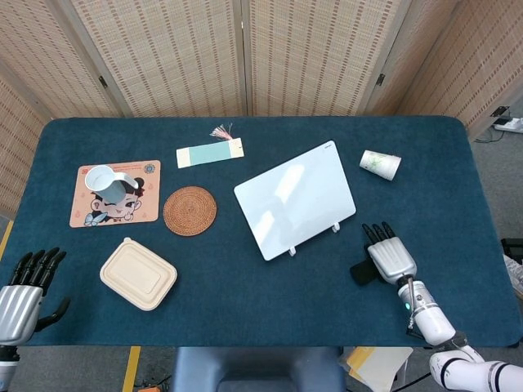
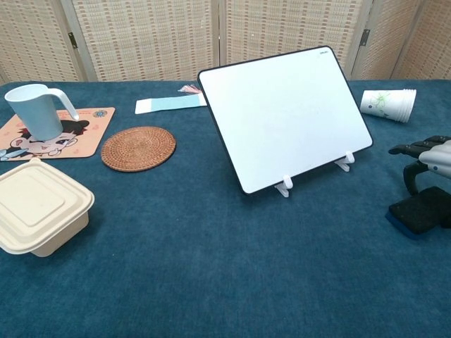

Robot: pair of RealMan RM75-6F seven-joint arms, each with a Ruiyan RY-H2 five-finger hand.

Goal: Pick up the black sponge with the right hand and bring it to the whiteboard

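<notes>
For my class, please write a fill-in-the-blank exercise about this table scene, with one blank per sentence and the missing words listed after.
1. The right hand is closing around the black ____.
2. The whiteboard leans on two small white ____.
3. The mug stands on the cartoon ____.
4. The paper cup lies on its ____.

Missing words: sponge; stands; mat; side

black sponge (image 1: 360, 272) mostly covered by the right hand (image 1: 389, 258) beside the whiteboard (image 1: 296, 198), left hand (image 1: 23, 296) cropped at frame edge
</notes>
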